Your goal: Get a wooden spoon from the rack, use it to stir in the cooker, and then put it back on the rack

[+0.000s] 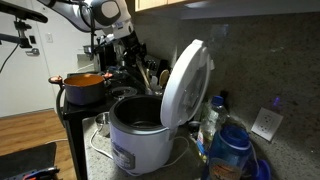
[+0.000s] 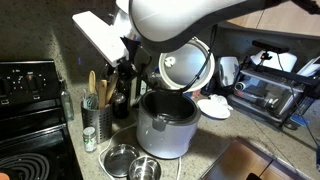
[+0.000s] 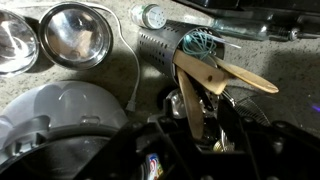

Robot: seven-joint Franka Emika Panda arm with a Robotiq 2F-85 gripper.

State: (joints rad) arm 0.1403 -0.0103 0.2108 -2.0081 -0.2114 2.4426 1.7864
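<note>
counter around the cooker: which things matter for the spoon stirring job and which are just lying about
Job: cooker, rack, wooden spoon.
Lying about: orange pot, blue bottle, metal bowls, toaster oven.

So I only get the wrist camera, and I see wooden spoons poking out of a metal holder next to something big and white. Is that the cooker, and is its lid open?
Observer: Yes, that's the white rice cooker. In both exterior views its lid stands tipped up, fully open.
Operator: Any other pots around?
Observer: An orange pot sits off to the cooker's side, in an exterior view.
Operator: And what else is nearby?
Observer: What looks like a toaster oven, beyond the cooker, on the side away from the utensil holder.
</note>
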